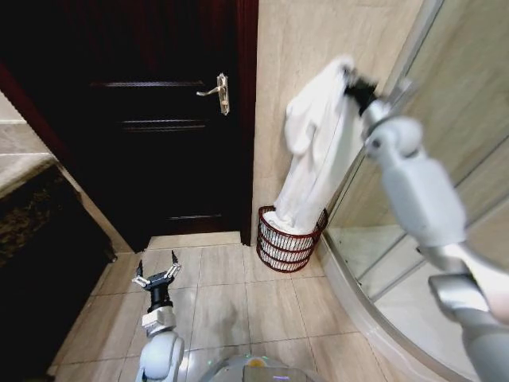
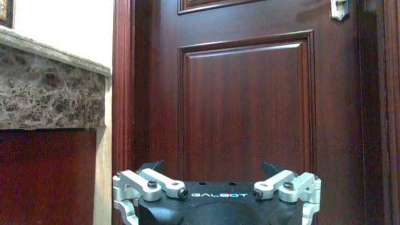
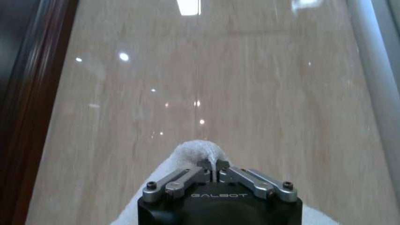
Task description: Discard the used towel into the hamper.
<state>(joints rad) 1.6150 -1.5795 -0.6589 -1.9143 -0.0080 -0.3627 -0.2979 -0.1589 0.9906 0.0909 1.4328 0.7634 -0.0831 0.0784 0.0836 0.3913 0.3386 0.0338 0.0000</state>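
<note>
A long white towel hangs from my right gripper, which is raised high near the tiled wall and shut on the towel's top end. The towel's lower end drapes down into the hamper, a small round reddish-brown openwork basket standing on the floor by the wall. From the right wrist, that gripper shows its fingers pinched together on a bunch of white towel. My left gripper is held low over the floor tiles, open, and in the left wrist view it faces the door with nothing between its fingers.
A dark wooden door with a metal handle stands left of the hamper. A marble-topped dark cabinet lines the left side. A glass shower enclosure with a curved threshold bounds the right. Floor tiles lie open between them.
</note>
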